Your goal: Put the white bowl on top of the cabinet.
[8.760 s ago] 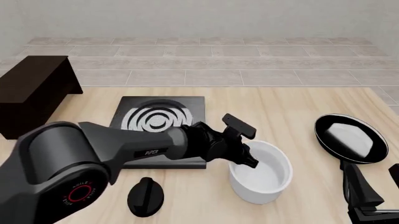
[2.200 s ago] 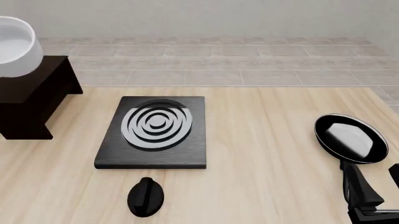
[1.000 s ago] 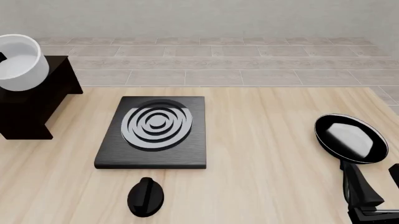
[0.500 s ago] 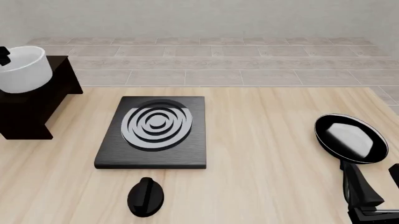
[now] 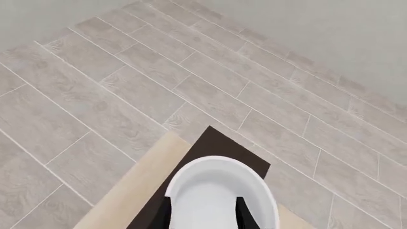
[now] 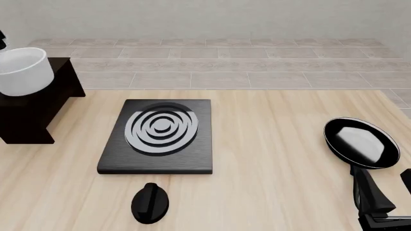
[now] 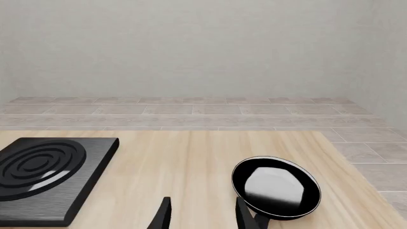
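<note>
White bowl point(image 6: 22, 71) first: it sits at the far left of the table point(image 6: 270, 159), on the flat top of the cabinet point(image 6: 35, 106).

Our left claw point(image 5: 202, 217) has drawn back up from the bowl. In the left wrist view its two dark fingers point(image 5: 241, 217) stand apart in front of the bowl, with no rim gripped between them. The gap looks wide, so they are open and have let go. The bowl lies straight ahead of this claw, with the cabinet top under it, so we think the next move is further up and away from it. The bowl is round, so it has no long side to line up.

Our right claw point(image 7: 200, 212) is far off by the frying pan point(image 6: 361, 143). It is open and holds nothing. The left arm is much nearer.

We count one bowl, one cabinet, one stove point(image 6: 159, 135), one pan and one small black knob point(image 6: 150, 202).
</note>
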Action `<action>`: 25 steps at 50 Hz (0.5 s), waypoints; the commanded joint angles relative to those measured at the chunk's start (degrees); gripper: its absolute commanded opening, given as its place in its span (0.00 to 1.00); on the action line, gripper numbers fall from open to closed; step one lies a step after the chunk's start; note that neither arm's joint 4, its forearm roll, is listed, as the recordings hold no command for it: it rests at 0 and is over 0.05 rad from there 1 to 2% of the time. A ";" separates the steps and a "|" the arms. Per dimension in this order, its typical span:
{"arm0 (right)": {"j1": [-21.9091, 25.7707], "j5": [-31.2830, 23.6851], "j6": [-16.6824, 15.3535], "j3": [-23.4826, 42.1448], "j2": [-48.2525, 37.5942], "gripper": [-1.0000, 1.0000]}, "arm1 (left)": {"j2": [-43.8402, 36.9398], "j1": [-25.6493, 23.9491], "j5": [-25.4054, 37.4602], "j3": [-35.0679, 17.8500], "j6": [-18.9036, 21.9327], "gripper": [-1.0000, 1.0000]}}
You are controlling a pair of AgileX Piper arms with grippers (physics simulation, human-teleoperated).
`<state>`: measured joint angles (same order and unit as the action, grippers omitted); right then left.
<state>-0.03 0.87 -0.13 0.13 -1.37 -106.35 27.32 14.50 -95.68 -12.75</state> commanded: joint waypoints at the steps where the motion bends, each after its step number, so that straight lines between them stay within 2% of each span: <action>1: 0.00 0.00 0.00 0.00 0.01 1.00 | 2.23 -1.06 0.49 0.29 0.14 1.00; 25: 0.00 0.01 0.01 0.00 -0.02 1.00 | 11.52 -4.55 0.20 5.73 0.30 1.00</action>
<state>-0.03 0.87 -0.13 0.13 -1.38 -98.21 24.03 14.82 -91.92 -12.46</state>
